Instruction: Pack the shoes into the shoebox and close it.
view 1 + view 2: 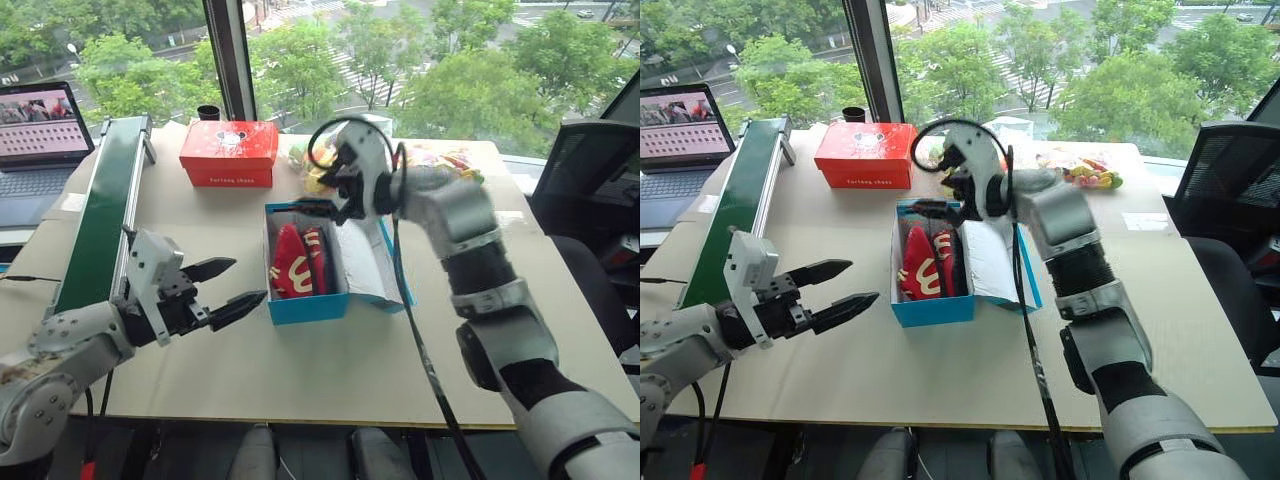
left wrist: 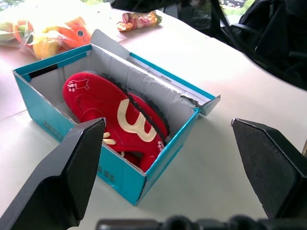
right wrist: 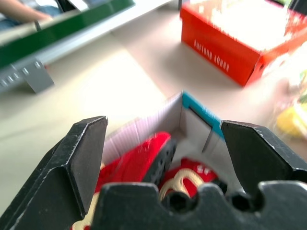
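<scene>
The right hand (image 1: pixel 318 207) hangs above the far end of the shoebox (image 1: pixel 305 305), its black fingers spread and holding nothing. Below it both shoes (image 1: pixel 297 263) lie side by side inside the blue box, toes toward the far edge of the surface (image 1: pixel 300 380), so the packing looks done and the closing is what remains. The box sits near the middle of the surface, its hinged lid (image 1: pixel 368 262) thrown open along the right side and lying back at a slant. The left hand (image 1: pixel 226 287) is poised just short of the box's near left corner, fingers wide apart and empty.

The box looks like light, thin cardboard, stiff enough to fold on its hinge yet easy to shove or crush; the free long edge of the lid seems the place to take hold, with the other hand steadying the left wall. The fabric shoes look soft and should give if the lid presses on them.

Beyond the box stand a red box (image 1: pixel 229 153) and bagged plush toys (image 1: pixel 312 168) toward the far edge; a green conveyor (image 1: pixel 100 215) runs along the left edge.
</scene>
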Robot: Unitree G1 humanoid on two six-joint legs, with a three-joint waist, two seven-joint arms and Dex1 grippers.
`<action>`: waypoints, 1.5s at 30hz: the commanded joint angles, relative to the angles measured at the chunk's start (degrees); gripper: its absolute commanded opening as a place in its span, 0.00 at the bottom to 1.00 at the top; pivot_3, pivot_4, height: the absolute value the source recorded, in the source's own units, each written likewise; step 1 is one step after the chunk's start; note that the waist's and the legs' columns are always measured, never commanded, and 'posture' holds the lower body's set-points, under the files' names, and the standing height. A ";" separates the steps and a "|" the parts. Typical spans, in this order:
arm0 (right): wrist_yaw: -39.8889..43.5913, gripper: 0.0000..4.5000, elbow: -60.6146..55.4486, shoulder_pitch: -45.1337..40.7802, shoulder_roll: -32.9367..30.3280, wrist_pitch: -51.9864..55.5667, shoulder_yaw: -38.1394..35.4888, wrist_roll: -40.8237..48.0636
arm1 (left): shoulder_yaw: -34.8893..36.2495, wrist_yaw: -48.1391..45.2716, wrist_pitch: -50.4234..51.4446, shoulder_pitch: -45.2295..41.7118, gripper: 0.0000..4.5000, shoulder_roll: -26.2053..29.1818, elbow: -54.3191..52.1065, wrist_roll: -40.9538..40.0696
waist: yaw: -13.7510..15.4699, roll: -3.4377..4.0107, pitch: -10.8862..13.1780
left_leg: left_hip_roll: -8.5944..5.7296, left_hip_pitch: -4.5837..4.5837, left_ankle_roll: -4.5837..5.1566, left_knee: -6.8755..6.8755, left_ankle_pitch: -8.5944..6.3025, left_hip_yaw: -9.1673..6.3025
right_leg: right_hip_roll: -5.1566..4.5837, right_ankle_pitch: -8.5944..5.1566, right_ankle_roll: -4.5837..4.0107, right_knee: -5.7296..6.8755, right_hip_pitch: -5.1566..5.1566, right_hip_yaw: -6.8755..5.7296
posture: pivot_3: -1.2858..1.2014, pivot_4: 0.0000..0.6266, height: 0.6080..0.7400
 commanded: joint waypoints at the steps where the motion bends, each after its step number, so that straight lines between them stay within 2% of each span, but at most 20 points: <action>1: -0.21 0.62 2.65 1.53 1.36 -9.82 3.23 -3.84 | -0.43 -1.65 -1.20 -1.73 1.00 1.06 -0.15 1.16 | -0.13 0.00 0.00 | 0.00 0.00 0.00 -0.01 0.00 0.00 | 0.00 0.00 0.00 0.00 0.00 0.00 | 0.52 0.24 0.99; 5: -0.55 0.30 11.62 3.05 3.93 -22.88 5.48 -7.76 | 1.97 -2.84 -1.08 0.49 1.00 3.29 -0.63 3.03 | -0.46 0.00 0.00 | 0.01 -0.02 0.00 -0.07 0.00 0.04 | 0.00 0.00 0.01 -0.01 -0.04 0.04 | 0.52 0.24 0.99; 8: 1.12 0.06 15.73 2.77 5.16 -26.64 5.47 -8.25 | 4.85 -4.06 -1.16 2.90 1.00 4.84 -0.95 3.61 | -0.81 -0.01 0.04 | 0.00 -0.05 0.00 -0.07 0.00 0.04 | -0.01 0.00 0.00 0.00 -0.06 0.04 | 0.52 0.24 0.99; 9: 1.51 0.01 16.76 2.52 5.56 -27.38 5.30 -8.22 | 5.56 -4.20 -1.26 3.50 1.00 5.17 -0.97 3.94 | -0.89 -0.02 0.04 | 0.01 -0.04 -0.01 -0.06 0.00 0.04 | -0.01 0.00 0.00 0.00 -0.05 0.04 | 0.52 0.24 0.99; 23: 3.76 0.01 29.43 -0.60 10.98 -35.73 5.21 -10.36 | 11.33 -2.53 0.42 8.18 1.00 4.81 -4.06 3.38 | -1.32 -0.01 0.05 | 0.02 0.04 -0.01 -0.06 0.00 0.03 | 0.00 0.00 -0.01 0.08 -0.01 0.03 | 0.52 0.24 0.99; 29: -7.85 0.01 49.97 -1.88 15.29 -45.56 12.07 -22.44 | 10.18 -1.20 1.04 6.55 1.00 4.54 -4.63 2.24 | -1.43 -0.01 0.04 | 0.01 0.18 -0.02 -0.07 0.00 0.03 | 0.00 0.00 -0.01 0.10 0.09 0.04 | 0.52 0.24 0.99; 34: -10.20 0.01 54.29 -3.35 16.94 -50.19 10.21 -23.24 | 8.55 -1.79 0.87 5.14 1.00 5.34 -3.78 2.70 | -1.18 -0.06 0.01 | 0.01 0.60 -0.03 -0.07 0.00 -0.01 | -0.01 0.00 0.00 -0.01 0.64 -0.02 | 0.52 0.24 0.99; 37: -4.92 0.01 50.14 -4.56 16.22 -48.58 4.88 -17.61 | 7.43 -2.65 0.56 4.09 1.00 5.59 -2.80 2.80 | -1.14 -0.05 0.02 | 0.01 0.94 -0.03 -0.07 -0.01 -0.03 | -0.01 -0.02 0.00 -0.07 0.97 -0.04 | 0.52 0.24 0.99; 40: 1.97 0.01 37.19 -3.24 13.05 -40.81 0.67 -11.86 | 5.17 -3.76 0.00 2.45 1.00 5.64 -1.38 3.57 | -1.10 -0.03 0.05 | 0.01 0.90 -0.02 -0.09 0.00 -0.08 | -0.01 -0.02 0.00 -0.02 0.92 -0.07 | 0.52 0.24 0.99; 43: 7.58 0.01 6.27 2.55 5.26 -14.91 -5.41 1.77 | 1.10 -6.21 -0.87 -1.25 1.00 5.70 1.35 4.58 | -0.58 0.02 0.15 | 0.01 0.65 -0.02 -0.10 0.00 -0.14 | -0.01 -0.03 0.00 -0.03 0.77 -0.13 | 0.52 0.24 0.99; 45: 9.80 0.01 -9.51 7.57 -0.96 -0.05 -6.77 9.00 | -1.11 -8.10 -1.45 -3.49 1.00 5.83 3.12 5.51 | 0.19 0.08 0.18 | 0.01 0.30 -0.02 -0.09 0.00 -0.19 | -0.01 -0.03 0.00 -0.02 0.46 -0.17 | 0.52 0.24 0.99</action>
